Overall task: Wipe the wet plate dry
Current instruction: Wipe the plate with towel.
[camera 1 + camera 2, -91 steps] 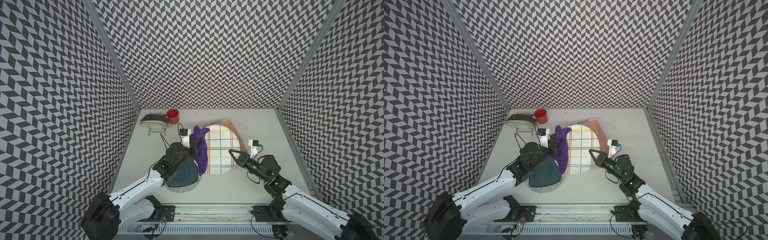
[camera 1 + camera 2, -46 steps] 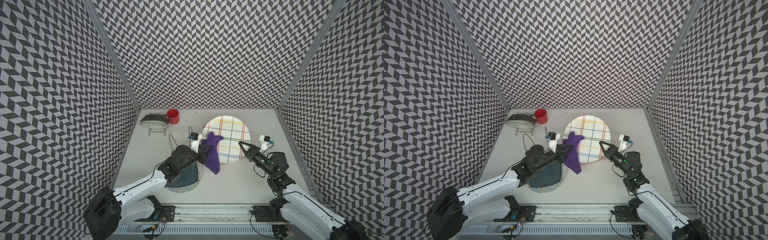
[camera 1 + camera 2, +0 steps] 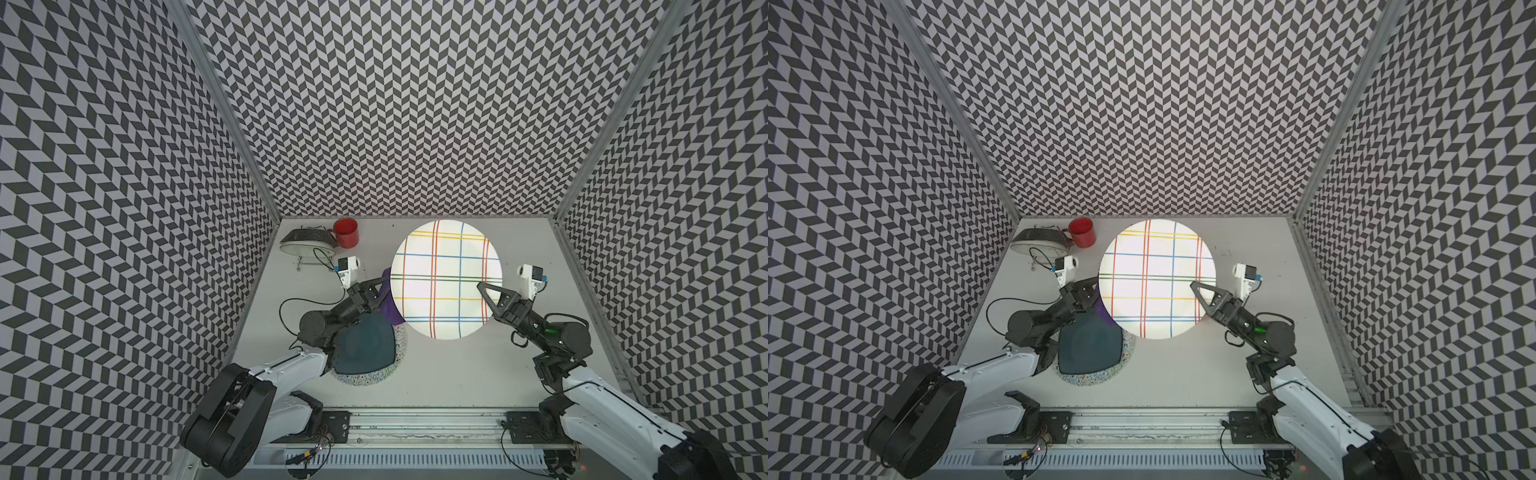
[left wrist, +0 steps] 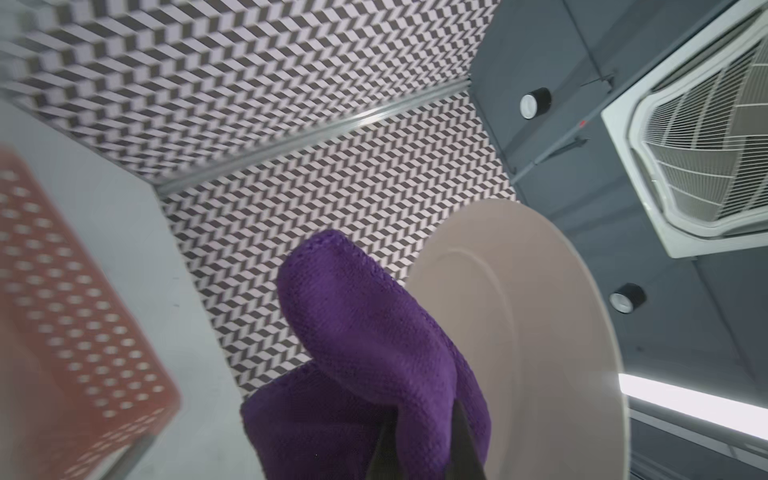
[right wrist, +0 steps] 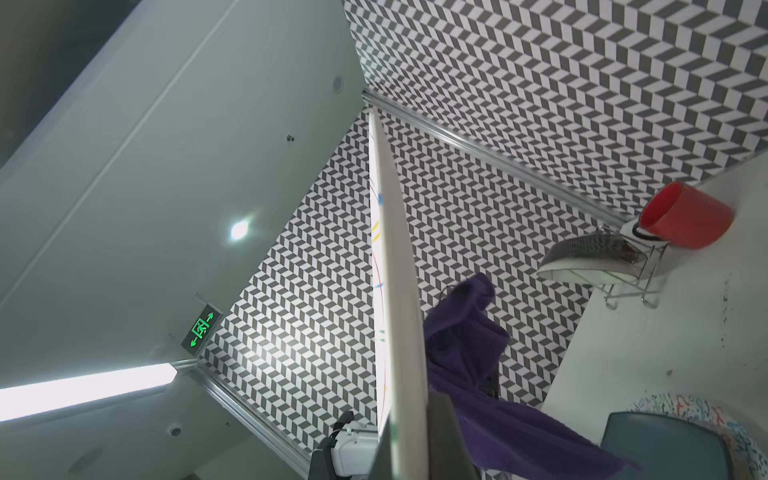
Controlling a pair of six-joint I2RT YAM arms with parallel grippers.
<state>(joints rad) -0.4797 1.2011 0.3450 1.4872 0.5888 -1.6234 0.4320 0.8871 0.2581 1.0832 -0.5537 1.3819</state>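
**Plaid plate, purple cloth, chevron walls**

In both top views the plate (image 3: 446, 278) has a white face crossed by a plaid of red, blue, yellow and dark green lines. In the left wrist view its underside is plain cream. At the plate's eight o'clock edge the cloth (image 3: 391, 311) is deep purple.

At eleven o'clock on the pale grey tabletop (image 3: 457, 374) the mug (image 3: 345, 232) is solid red. At the mug's nine o'clock the bowl (image 3: 307, 240) has a dark woven pattern and a white rim. At seven o'clock a dark teal dish (image 3: 365, 349) covers a white platter (image 3: 361, 379) speckled with multicoloured squiggles.

The walls (image 3: 395, 104) carry a black-and-white chevron pattern.
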